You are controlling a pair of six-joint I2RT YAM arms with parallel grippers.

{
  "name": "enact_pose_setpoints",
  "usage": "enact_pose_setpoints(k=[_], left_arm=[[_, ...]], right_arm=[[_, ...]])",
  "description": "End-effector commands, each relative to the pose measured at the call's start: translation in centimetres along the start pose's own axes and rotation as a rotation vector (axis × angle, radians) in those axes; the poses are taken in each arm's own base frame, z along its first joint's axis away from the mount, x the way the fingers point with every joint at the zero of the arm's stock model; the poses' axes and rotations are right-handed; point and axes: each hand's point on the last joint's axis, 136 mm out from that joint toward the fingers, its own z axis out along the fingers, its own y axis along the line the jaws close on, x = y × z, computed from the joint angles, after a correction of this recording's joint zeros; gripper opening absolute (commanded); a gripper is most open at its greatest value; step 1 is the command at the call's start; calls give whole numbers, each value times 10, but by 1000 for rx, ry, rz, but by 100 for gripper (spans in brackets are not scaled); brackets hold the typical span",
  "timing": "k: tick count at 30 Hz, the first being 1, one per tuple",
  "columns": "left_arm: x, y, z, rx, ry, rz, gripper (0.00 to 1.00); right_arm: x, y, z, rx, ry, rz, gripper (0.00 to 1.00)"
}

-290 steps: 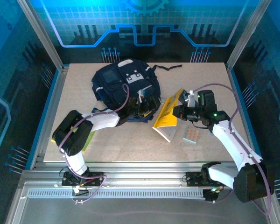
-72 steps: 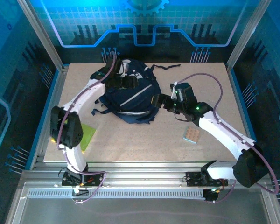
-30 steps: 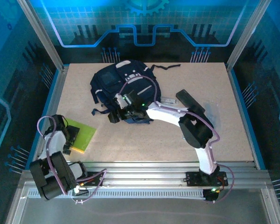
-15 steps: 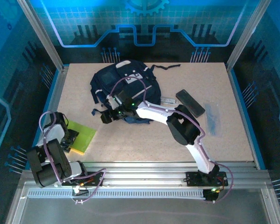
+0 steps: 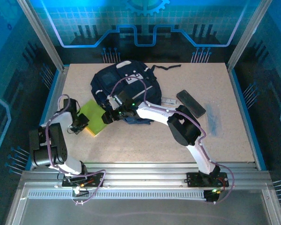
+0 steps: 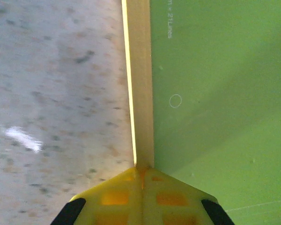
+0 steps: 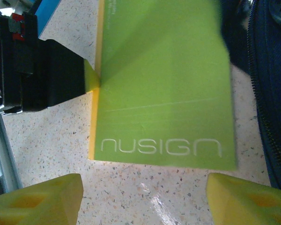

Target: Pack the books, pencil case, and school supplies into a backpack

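Left gripper (image 6: 141, 187): clamped on edge of green book (image 6: 215, 93).
Right gripper (image 7: 143, 194): apart, at book's three o'clock.
Risk: thin pinch, book may slip.

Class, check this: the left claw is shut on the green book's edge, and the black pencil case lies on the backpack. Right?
No. The top external view shows the pencil case lying on the table, right of the backpack. The left claw is indeed shut on the edge of the green book.
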Motion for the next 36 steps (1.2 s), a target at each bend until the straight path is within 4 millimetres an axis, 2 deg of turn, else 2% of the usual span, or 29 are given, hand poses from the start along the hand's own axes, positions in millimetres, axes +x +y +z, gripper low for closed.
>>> enact_pose_setpoints(k=[1, 6, 9, 11, 12, 14, 16, 19, 22, 26, 29, 34, 36], left_arm=[[8, -15, -7, 63, 26, 65, 4], [-9, -56, -30, 223, -61, 36, 7], [-14, -76, -34, 289, -92, 21, 18], [-16, -80, -34, 284, -92, 16, 27], [-17, -79, -34, 270, -94, 12, 29], [-19, -68, -36, 207, -113, -12, 43], [-23, -51, -40, 135, -152, -43, 56], [-27, -30, -44, 75, -197, -103, 68], [-31, -18, -42, 61, -199, -140, 70], [-34, -15, -30, 45, -172, -133, 70], [-34, -17, -16, 42, -137, -135, 69], [-24, -16, 9, 32, -60, -137, 59], [-20, -16, 15, 30, -49, -137, 57]], right_arm=[[3, 1, 2, -4, 16, -18, 70], [1, 0, 1, -9, 13, -14, 70], [4, -9, 4, 30, 24, 1, 70], [4, -16, 6, 54, 35, 18, 69], [5, -23, 8, 93, 40, 33, 65], [5, -32, 11, 141, 49, 35, 61], [13, -45, 22, 189, 77, 40, 61], [21, -57, 31, 250, 109, 37, 61], [24, -77, 32, 383, 124, 11, 61], [20, -98, 31, 506, 124, -47, 64], [19, -95, 37, 523, 139, -97, 67], [35, -79, 52, 455, 181, -111, 67], [42, -69, 60, 369, 205, -96, 67]])
